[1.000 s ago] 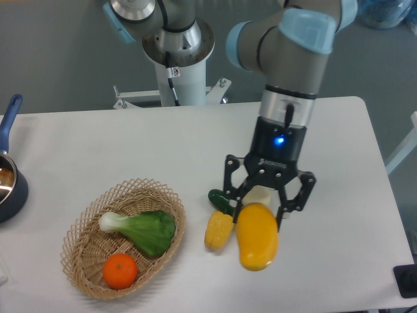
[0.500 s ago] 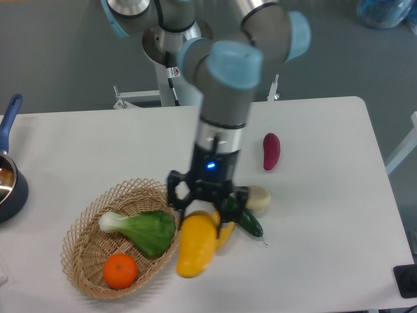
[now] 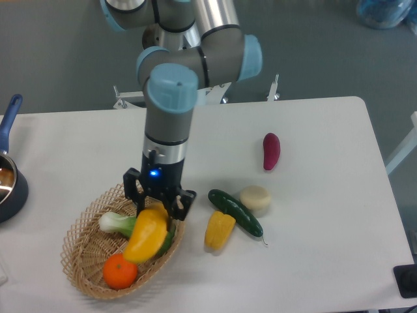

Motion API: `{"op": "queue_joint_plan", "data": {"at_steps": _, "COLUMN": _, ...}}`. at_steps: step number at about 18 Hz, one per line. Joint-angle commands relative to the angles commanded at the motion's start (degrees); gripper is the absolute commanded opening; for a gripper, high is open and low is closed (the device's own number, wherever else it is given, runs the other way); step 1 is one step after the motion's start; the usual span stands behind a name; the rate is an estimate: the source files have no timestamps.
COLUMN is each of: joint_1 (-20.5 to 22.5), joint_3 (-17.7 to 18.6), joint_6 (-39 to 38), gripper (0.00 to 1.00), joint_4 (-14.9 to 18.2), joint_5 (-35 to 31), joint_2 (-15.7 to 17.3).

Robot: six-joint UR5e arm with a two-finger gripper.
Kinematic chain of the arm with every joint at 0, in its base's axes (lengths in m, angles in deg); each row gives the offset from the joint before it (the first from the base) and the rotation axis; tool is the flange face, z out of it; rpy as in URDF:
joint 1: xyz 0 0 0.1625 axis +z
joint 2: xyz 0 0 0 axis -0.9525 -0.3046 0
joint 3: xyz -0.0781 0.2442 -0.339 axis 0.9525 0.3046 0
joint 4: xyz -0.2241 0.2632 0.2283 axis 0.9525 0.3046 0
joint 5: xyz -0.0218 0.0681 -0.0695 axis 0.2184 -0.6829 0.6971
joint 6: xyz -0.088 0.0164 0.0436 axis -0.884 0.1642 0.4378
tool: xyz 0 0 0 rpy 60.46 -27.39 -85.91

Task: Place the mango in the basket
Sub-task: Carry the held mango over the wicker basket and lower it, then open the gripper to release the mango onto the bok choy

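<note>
The mango (image 3: 147,235), large, glossy and yellow-orange, hangs tilted over the right half of the woven wicker basket (image 3: 81,238). My gripper (image 3: 158,207) is shut on the mango's upper end, pointing down at a tilt. Below the mango, inside the basket, lie a green bok choy (image 3: 120,223) and a round orange (image 3: 120,272); the mango covers most of the bok choy's leaves. Whether the mango touches them cannot be told.
Right of the basket lie a small ridged yellow piece (image 3: 219,229), a dark green cucumber (image 3: 236,212), a pale round disc (image 3: 255,197) and a purple sweet potato (image 3: 271,150). A dark pot with a blue handle (image 3: 9,175) sits at the left table edge.
The arm has swung left across the table carrying the mango, from beside the yellow piece to above the basket. The sweet potato, cucumber and disc are now uncovered.
</note>
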State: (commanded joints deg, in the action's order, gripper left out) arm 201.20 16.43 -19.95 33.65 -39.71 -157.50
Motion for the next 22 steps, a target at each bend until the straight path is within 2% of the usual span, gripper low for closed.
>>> {"op": "queue_joint_plan", "data": {"at_steps": 3, "joint_1": -0.8, "joint_3": 0.2, "joint_6": -0.9, "gripper": 0.37, "joint_4": 0.1, "joint_5": -0.2, "joint_2": -0.6}}
{"op": "queue_joint_plan", "data": {"at_steps": 11, "joint_1": -3.1, "joint_3": -1.3, "joint_6": -9.6, "gripper": 0.37, "joint_4": -0.3, "joint_5": -2.3, "joint_2": -5.7}}
{"op": "queue_joint_plan", "data": {"at_steps": 19, "joint_1": -4.2, "joint_3": -3.0, "joint_6": -11.3, "gripper": 0.39, "joint_4": -0.4, "joint_5": -2.2, "joint_2": -8.5}}
{"op": "queue_joint_plan", "data": {"at_steps": 22, "joint_1": -4.4, "joint_3": -4.7, "joint_6": -12.6, "gripper": 0.41, "joint_4": -0.3, "joint_5": -2.1, "joint_2": -9.1}}
